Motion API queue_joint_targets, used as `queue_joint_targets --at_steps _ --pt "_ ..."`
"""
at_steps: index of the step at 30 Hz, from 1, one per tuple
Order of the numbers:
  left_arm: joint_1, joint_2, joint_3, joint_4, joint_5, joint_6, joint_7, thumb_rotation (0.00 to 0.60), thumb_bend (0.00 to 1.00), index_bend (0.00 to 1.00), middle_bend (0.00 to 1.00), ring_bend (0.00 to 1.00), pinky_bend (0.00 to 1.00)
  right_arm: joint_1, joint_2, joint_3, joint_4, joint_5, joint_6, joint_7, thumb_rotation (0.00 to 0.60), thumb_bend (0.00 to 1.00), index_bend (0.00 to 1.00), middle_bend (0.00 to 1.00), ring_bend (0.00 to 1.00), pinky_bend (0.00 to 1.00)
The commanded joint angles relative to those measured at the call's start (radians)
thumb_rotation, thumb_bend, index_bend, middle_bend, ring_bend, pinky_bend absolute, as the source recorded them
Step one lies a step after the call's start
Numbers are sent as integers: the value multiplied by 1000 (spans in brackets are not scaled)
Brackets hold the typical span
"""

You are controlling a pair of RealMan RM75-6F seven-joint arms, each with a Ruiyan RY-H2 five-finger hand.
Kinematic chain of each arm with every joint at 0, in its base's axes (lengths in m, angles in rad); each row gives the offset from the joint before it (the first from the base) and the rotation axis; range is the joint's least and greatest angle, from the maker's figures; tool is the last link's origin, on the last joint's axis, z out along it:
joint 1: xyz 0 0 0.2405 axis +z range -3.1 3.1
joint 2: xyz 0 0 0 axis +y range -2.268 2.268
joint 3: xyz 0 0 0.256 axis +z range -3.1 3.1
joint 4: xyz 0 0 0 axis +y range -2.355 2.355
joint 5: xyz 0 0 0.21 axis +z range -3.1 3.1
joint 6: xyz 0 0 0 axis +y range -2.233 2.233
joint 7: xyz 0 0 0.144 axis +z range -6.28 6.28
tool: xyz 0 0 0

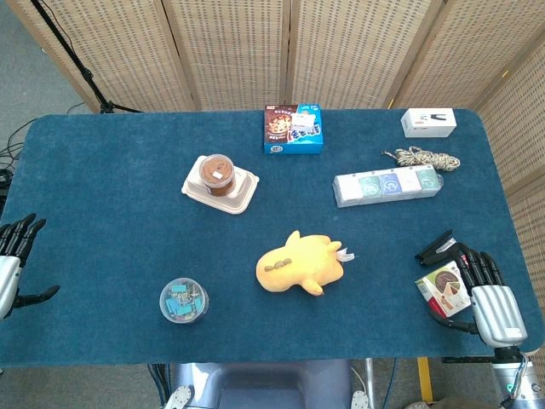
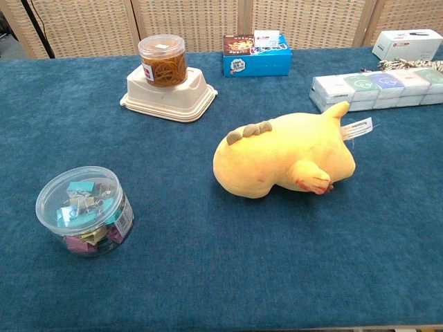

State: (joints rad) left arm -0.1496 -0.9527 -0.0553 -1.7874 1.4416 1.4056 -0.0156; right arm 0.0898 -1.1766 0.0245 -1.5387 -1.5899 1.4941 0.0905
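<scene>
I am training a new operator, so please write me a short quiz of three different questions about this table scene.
1. True or false: the right hand holds a small box.
2. What stands on the beige tray? A) the yellow plush toy B) a jar of rubber bands C) the coiled rope
3. Fill in: the clear tub near the table's front edge holds coloured ______.

Key
1. False; the fingers are open above it at the table's right edge.
2. B.
3. Binder clips; the tub stands closest to the left hand, which holds nothing.
</scene>
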Motion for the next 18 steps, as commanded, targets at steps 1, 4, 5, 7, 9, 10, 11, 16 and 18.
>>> queue_joint_targets --at_steps 1,4,5,7,9,10,11,16,18 --pt "-1 -2 -1 -1 -2 -2 4 600 0 0 0 0 0 1 0 -4 -1 -4 -4 2 448 0 0 0 0 0" --pt "-3 -2 -1 -3 -4 -8 7 600 0 0 0 0 0 5 1 -6 2 -2 -14 3 447 0 0 0 0 0" --pt "-4 -2 -1 -4 -4 -10 7 600 0 0 0 0 0 8 0 -6 4 -2 -19 3 448 0 0 0 0 0" --pt "-5 -1 -1 -6 -6 -12 4 600 0 0 0 0 0 19 0 -10 8 -10 -37 7 448 0 0 0 0 0" --pt "-5 -1 -3 -7 -10 -12 4 600 0 0 0 0 0 41 1 -19 10 -40 -61 18 448 0 0 0 0 0" --pt "-5 -1 -4 -7 -12 -13 4 600 0 0 0 0 0 53 0 -21 13 -53 -71 17 449 0 0 0 0 0" --pt "-5 -1 -4 -8 -15 -14 5 600 0 0 0 0 0 70 -2 -20 10 -66 -88 9 449 0 0 0 0 0" --pt "-7 -3 -8 -11 -24 -18 8 600 0 0 0 0 0 159 -18 3 -63 -101 -174 -35 448 0 0 0 0 0" --pt "-12 -4 -10 -11 -29 -28 12 600 0 0 0 0 0 195 -36 20 -93 -100 -210 -70 439 0 0 0 0 0"
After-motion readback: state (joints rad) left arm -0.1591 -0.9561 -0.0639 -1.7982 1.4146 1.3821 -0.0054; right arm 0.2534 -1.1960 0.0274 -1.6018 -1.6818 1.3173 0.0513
